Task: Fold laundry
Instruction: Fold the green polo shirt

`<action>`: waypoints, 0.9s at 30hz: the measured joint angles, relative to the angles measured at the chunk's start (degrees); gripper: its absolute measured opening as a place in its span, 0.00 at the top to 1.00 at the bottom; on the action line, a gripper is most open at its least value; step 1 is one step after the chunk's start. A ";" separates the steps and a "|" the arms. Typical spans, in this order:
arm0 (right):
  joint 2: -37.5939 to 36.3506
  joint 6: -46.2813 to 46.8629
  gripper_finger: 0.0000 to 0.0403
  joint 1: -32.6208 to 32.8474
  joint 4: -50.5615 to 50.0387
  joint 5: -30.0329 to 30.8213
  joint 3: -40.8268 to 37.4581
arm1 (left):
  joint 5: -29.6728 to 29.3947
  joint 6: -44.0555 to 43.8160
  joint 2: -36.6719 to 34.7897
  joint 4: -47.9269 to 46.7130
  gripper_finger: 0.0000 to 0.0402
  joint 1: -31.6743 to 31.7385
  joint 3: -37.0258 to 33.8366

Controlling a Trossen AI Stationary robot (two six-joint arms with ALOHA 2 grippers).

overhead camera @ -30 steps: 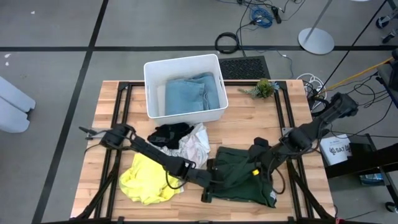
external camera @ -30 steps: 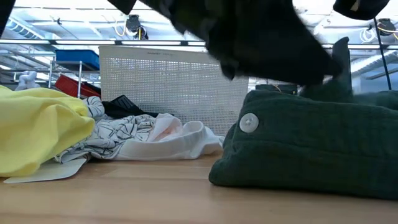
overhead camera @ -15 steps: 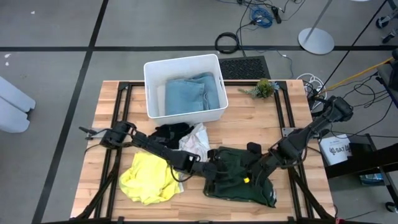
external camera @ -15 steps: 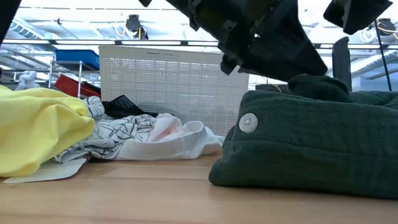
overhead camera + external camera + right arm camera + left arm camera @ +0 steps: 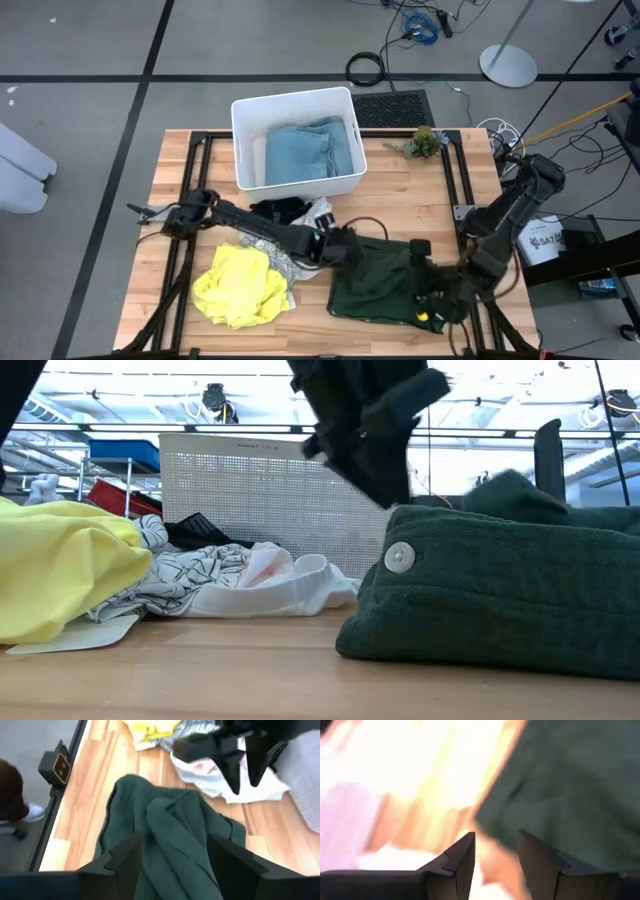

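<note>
Folding has only begun: the soft light blue cloth (image 5: 303, 151) lies in the white plastic bin (image 5: 243, 120). The dark green cloth (image 5: 375, 280), bright yellow cloth (image 5: 235, 285), patterned white cloth (image 5: 318, 222) and black cloth (image 5: 275, 212) wait on the counter (image 5: 400, 190). The left hand (image 5: 335, 247) and right hand (image 5: 428, 305) are both apart, holding nothing.

High view evenly lit, sharp, soft shadows on desk (image 5: 420, 180); low view backlit by bright ceiling, dark arm silhouetted; left wrist view heavily motion-blurred, white glare washing out cloth; right wrist view slightly soft.
</note>
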 joint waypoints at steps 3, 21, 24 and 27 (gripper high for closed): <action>-0.01 2.91 0.48 4.03 0.10 5.29 -0.31 | -1.45 -2.90 0.02 -6.29 0.62 0.34 2.91; 0.00 12.94 0.48 6.26 3.83 14.03 -6.08 | -31.48 -15.37 -6.08 -31.56 0.62 -12.84 12.86; 0.00 4.69 0.48 2.56 6.26 6.02 -6.08 | -37.68 -20.12 -7.20 -37.56 0.62 -15.42 12.86; 0.09 -0.18 0.48 -2.65 6.47 -3.47 -6.08 | -40.59 -21.00 -7.67 -39.31 0.62 -17.08 12.86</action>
